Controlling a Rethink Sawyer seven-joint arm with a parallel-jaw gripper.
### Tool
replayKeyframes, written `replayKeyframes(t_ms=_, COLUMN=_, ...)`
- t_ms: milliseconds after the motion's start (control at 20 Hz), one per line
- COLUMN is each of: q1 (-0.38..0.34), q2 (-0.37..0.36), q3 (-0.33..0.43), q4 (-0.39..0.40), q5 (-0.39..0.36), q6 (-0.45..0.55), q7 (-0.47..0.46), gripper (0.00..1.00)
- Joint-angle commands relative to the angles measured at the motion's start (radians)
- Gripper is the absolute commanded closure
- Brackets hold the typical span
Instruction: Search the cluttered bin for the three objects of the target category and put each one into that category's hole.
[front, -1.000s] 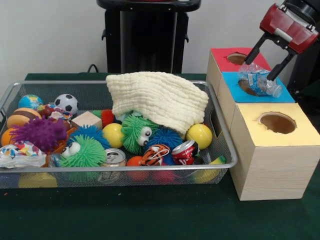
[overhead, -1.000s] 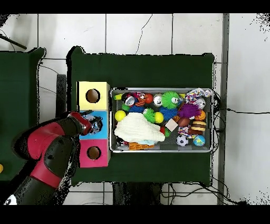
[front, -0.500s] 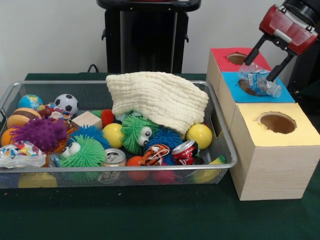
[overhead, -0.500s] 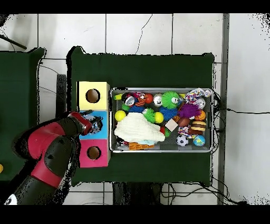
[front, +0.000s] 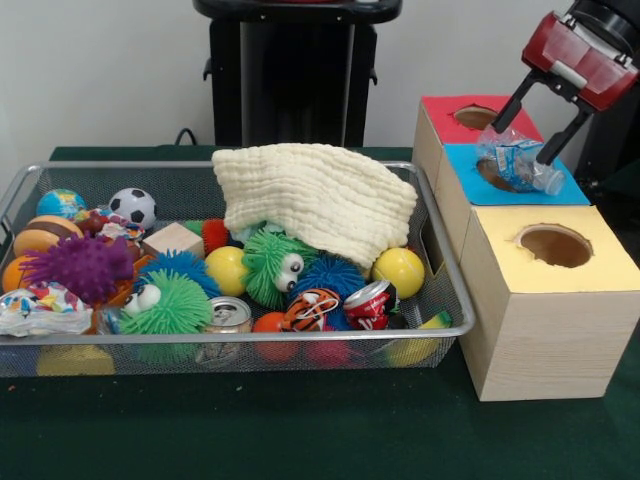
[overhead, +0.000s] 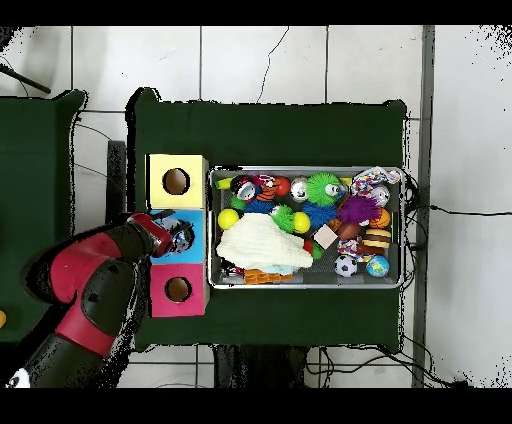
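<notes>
My gripper (front: 523, 141) hangs open over the blue box (front: 570, 190), the middle of three boxes. A crushed clear plastic bottle (front: 515, 165) lies on the blue top across its hole, just under and between the spread fingers; whether they touch it I cannot tell. In the overhead view the gripper (overhead: 170, 232) is over the blue box (overhead: 190, 254) with the bottle (overhead: 184, 237) beside it. The silver wire-mesh bin (front: 230, 338) is full of toys, with two drink cans (front: 231, 314) (front: 369, 301) near its front rim.
A cream cloth (front: 318, 195) covers the bin's back middle. Spiky balls, yellow balls (front: 399, 270), a soccer ball (front: 132, 206) and a wooden block (front: 172, 240) fill the bin. A yellow box (front: 552, 290) stands nearest, a red box (front: 440, 108) farthest.
The gripper has hardly moved. The bottle stays on the blue box.
</notes>
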Motion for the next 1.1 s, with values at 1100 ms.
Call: replayKeyframes(t_ms=1100, q1=0.006, q2=0.080, q3=0.134, q4=0.018, q5=0.088, q6=-0.069, q7=0.299, gripper=0.00)
